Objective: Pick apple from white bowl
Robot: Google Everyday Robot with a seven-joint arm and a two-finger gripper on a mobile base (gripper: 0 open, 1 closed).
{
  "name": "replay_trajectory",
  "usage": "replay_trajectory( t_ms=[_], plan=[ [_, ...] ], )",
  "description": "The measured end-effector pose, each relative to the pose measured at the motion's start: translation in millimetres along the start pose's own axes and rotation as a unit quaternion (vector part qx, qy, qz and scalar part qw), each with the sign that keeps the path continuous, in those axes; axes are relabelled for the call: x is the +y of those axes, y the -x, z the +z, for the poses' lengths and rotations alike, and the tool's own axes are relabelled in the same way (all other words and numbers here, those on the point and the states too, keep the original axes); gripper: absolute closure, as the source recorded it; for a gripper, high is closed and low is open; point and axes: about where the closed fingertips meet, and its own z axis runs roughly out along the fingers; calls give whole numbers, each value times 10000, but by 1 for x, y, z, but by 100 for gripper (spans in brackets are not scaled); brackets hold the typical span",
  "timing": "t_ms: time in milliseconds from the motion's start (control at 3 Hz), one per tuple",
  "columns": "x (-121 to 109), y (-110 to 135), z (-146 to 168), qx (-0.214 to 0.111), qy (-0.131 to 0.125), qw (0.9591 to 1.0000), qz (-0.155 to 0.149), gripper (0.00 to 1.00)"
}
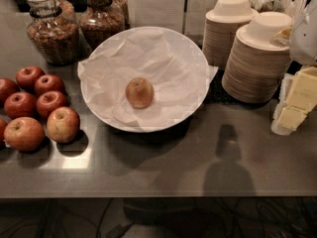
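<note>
The apple [139, 92], small, pale yellow-tan with a reddish blush, lies alone near the middle of the white bowl [190, 58]. The bowl is wide and shallow, lined with crumpled white paper, and stands on the grey counter. My gripper [293, 105], pale yellow with a white arm part above it, comes in at the right edge of the view. It is well to the right of the bowl and apart from the apple, raised above the counter beside the stacked paper bowls. It holds nothing that I can see.
Several darker red and yellow-red apples [37, 105] sit grouped at the left. Two stacks of beige paper bowls [247, 53] stand at the back right. Glass jars [52, 26] of grain stand at the back left. The counter's front edge [158, 195] runs across below.
</note>
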Motion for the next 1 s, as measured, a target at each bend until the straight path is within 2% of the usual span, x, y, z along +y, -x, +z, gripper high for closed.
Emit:
replay_trajectory(
  t_ms=[333,667,1000],
  plan=[
    [0,0,0,0,0,10000,0,0],
    [-13,19,10,-281,-91,9995,-127,0],
    [-34,59,29,-740,-205,9961,-444,0]
  ],
)
